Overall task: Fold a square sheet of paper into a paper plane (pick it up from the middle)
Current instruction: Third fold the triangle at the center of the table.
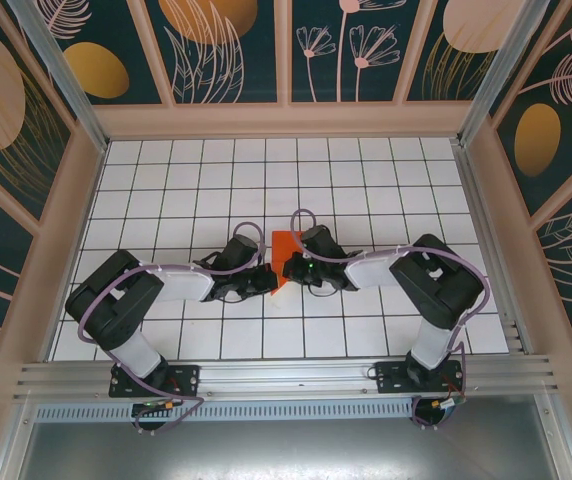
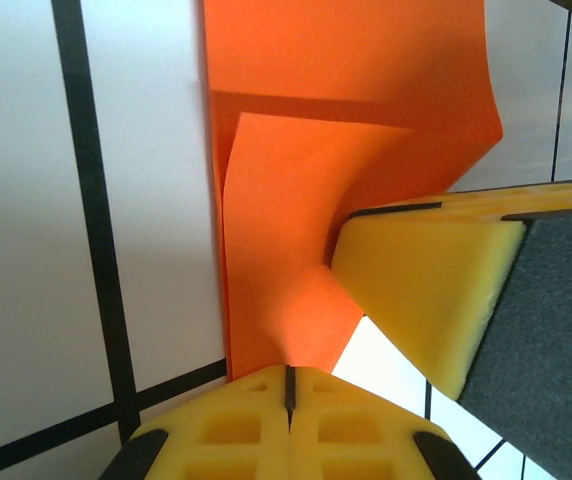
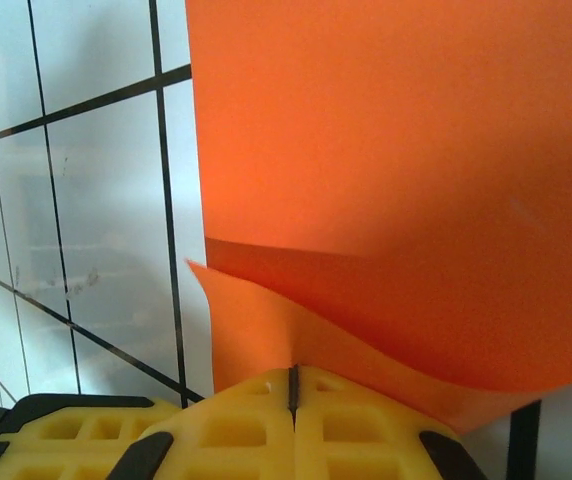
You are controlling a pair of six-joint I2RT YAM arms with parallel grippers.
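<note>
Nearest the table's [image 1: 166, 180] near edge stand the two arm bases, left and right, and both arms bend inward to meet over the middle of the table. The left gripper [image 2: 288, 378] has its yellow tips pressed together with only a thin seam between them, and a lower flap of the square sheet of paper [image 1: 284, 246] narrows down into that seam, so it looks pinched there. The right gripper [image 3: 292, 378] is closed the same way, and a curled lower edge of the orange sheet runs into its seam.

The sheet lies between the two tools, about midway between the table's left and right edges. Its long axis runs from the near edge toward the far edge, leaning slightly right at the far end. Most of the orange reaches beyond the grippers toward the far edge, and only a small corner shows on their near side. The arms come at it from opposite sides and neither is plainly nearer. By my reading the next fold depends on how the two pinch points sit across that axis.

In the left wrist view a yellow fingertip [image 2: 416, 290] of the right gripper presses into the bowed paper just beyond the left tips. The sheet shows at least two layers and a straight crease. From above, the wrists cover the pinch points, and I cannot tell whether the paper touches the table or how many layers each grip takes
</note>
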